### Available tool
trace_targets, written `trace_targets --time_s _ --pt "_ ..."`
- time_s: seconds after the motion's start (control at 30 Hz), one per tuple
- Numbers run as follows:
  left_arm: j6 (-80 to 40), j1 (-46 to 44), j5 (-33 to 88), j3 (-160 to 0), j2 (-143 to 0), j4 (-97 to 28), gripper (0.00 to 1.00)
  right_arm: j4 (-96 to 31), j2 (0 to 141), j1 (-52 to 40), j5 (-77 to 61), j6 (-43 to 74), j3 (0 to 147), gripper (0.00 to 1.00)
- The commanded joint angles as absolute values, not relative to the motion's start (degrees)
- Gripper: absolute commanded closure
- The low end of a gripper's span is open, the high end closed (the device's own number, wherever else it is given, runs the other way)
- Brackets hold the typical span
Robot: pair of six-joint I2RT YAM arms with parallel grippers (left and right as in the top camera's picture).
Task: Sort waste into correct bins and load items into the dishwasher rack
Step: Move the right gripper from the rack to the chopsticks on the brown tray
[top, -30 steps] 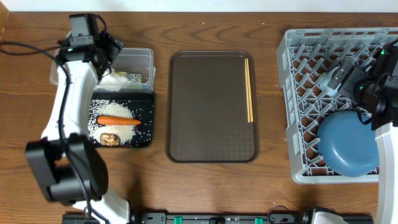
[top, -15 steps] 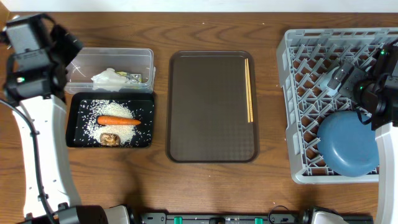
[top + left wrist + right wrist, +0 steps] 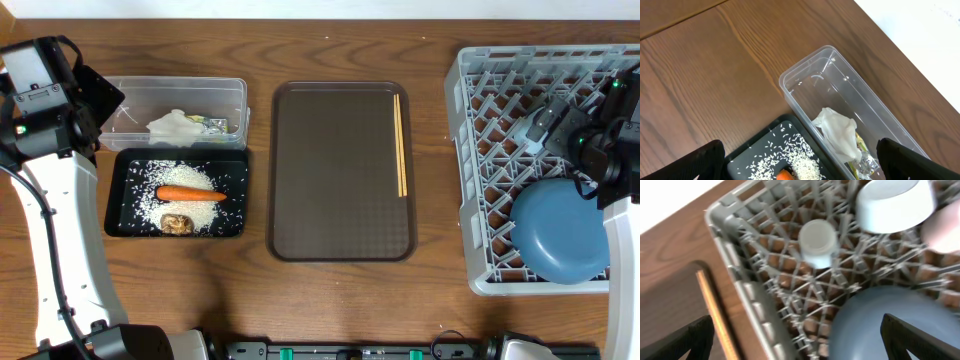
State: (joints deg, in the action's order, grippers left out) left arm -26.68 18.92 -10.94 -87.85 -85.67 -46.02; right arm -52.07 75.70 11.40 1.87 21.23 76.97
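**Both grippers empty; chopsticks not yet loaded**

Left gripper (image 3: pixel 800 161): jaws spread wide, nothing held, above the clear tub (image 3: pixel 805 67) and black tray (image 3: pixel 125 215).

Right gripper (image 3: pixel 802 340): also wide and empty, over the rack (image 3: pixel 462 170), which holds the plate (image 3: pixel 560 230), bowl (image 3: pixel 895 205) and a cup (image 3: pixel 817 240).

Chopsticks (image 3: pixel 401 145): lying side by side just inside the right rim of the brown tray (image 3: pixel 340 170), well apart from both grippers.

Judgement: light, stiff, thin and smooth, so likely to roll or splay. Pinch both across their length near the middle. The nearby rim may crowd the outer finger.
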Motion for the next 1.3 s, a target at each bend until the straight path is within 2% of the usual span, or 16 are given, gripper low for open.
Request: trace_targets --time_s 0.0,0.1,0.2,0.33,0.4,0.5,0.67,0.77,1.0,1.27 --pt "-25.54 18.94 -12.08 -88.12 -85.93 -46.06 0.02 -53.28 75.77 11.7 -10.83 28.75 77.49 0.01" --pt "-25.52 18.96 -12.08 -88.12 -85.93 -46.06 0.02 -57.1 75.77 11.7 -23.51 29.15 77.49 0.01" --pt "-25.54 18.96 -12.08 -88.12 -85.93 -46.06 0.02 -52.99 75.81 11.05 -36.05 28.56 77.49 0.01" --pt "-25.54 18.96 -12.08 -88.12 -85.93 -46.06 0.02 -46.19 75.81 5.91 -44.51 25.93 77.49 0.11" --pt "-25.52 18.96 -12.08 -88.12 -85.93 -46.06 0.02 -44.51 75.81 0.95 -42.26 26.24 77.49 0.17" --pt "-25.54 18.94 -12.08 -88.12 -85.93 -46.06 0.02 -43.92 75.96 -9.04 -29.85 28.82 77.52 0.2" --pt "-25.54 18.96 -12.08 -88.12 -85.93 -46.06 0.02 -41.47 79.35 -27.59 -3.18 34.2 77.71 0.13" --pt "-25.52 18.96 -12.08 -88.12 -85.93 -46.06 0.02 -39.46 83.37 -33.26 0.47 35.35 78.7 0.13" --pt "-25.52 18.96 -12.08 -88.12 -85.93 -46.06 0.02 -47.09 99.18 -35.62 12.1 36.4 88.27 0.13" --pt "-25.52 18.96 -12.08 -88.12 -85.93 -46.06 0.02 -56.82 116.2 -32.56 12.64 33.74 102.94 0.11"
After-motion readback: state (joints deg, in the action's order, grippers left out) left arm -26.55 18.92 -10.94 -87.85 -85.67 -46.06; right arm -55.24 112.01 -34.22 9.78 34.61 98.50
